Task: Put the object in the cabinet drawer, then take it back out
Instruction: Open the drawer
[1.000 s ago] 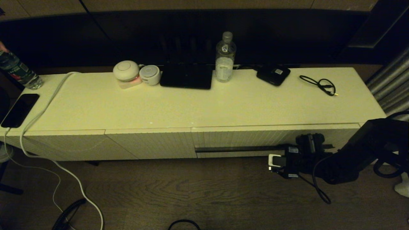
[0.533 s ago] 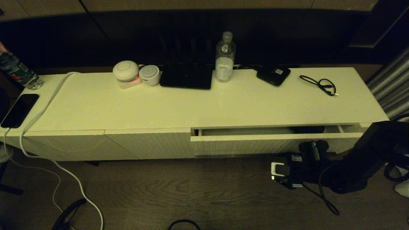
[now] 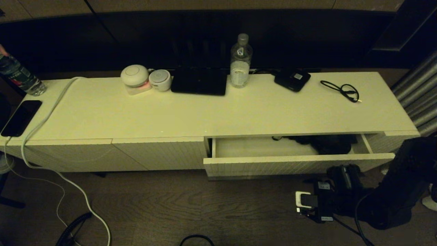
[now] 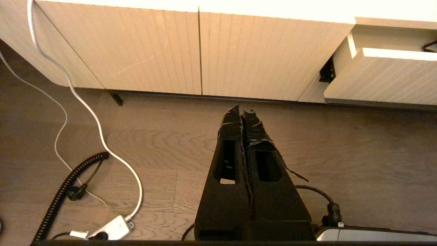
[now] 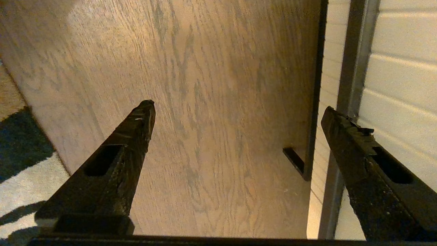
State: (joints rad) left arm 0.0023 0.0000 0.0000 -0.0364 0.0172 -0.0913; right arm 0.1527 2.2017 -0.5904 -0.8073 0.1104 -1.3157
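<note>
The cabinet drawer (image 3: 297, 163) has slid out over the last second: a second ago it sat flush with the ribbed front, half a second ago it showed only a slit, and now its cream floor lies exposed at the right end of the cabinet. The right gripper (image 5: 235, 112) has drawn back with it and hangs low in front of the drawer's right part, above the wooden floor, its fingers spread wide and holding nothing. So the retrieval half of the task looks to be opening up, and a reach inside should follow.

The object (image 3: 329, 143), a dark, limp fabric bundle with a thin strap trailing leftward, lies in the drawer's rear right part.

The left gripper (image 4: 243, 111) idles closed and empty, low before the cabinet's left panels.
</note>
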